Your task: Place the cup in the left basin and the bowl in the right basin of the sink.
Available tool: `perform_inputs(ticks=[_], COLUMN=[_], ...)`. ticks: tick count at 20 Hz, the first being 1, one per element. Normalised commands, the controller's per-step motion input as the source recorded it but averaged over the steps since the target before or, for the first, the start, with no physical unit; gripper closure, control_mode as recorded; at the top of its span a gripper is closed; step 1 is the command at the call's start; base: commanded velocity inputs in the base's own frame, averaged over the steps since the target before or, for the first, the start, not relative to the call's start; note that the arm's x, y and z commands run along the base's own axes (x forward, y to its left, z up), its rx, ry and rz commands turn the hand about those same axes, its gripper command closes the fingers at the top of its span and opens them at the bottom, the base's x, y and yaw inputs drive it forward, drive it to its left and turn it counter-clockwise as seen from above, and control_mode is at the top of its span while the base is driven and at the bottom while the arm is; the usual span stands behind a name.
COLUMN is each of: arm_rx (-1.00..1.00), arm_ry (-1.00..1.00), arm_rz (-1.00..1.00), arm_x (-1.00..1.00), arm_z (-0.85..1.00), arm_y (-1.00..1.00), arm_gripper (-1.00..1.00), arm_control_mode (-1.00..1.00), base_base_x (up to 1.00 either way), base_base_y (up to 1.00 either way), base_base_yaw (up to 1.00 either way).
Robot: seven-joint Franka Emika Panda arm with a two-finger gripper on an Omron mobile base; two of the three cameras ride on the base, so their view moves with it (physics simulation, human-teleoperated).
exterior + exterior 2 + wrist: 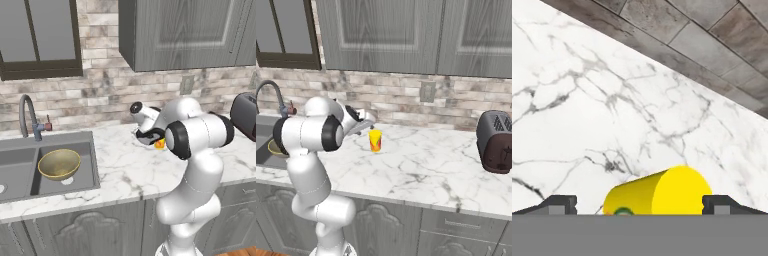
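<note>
- Still above the cup, the gripper has its fingers spread wide, one tip at 9 o'clock and one at 3 o'clock of it, nothing pinched; likely lined up to grasp.
- Cup stands upright on the marble counter, mid-depth, well clear of the toaster at its 3 o'clock.
- The bowl already sits in the right basin; the left basin awaits the cup.

the counter looked like polished white marble with grey veins; the cup seemed smooth matt yellow plastic; the bowl speckled, glazed.
</note>
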Motion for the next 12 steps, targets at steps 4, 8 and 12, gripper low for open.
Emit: perform_inputs(ticks=[4,8,12], arm_rx=[0.07,0.05,0.01], arm_ry=[0.02,0.03,0.02], arm_rz=[0.07,0.03,0.00], arm_x=[0.19,0.03,-0.14], arm_z=[0.00,0.00,0.00], arm_y=[-0.03,0.00,0.00], arm_gripper=[-1.00,-1.00,-1.00], arm_control_mode=[-1.00,-1.00,-1.00], base_base_x=[0.00,0.00,0.00], base_base_y=[0.00,0.00,0.00], base_base_yaw=[0.00,0.00,0.00])
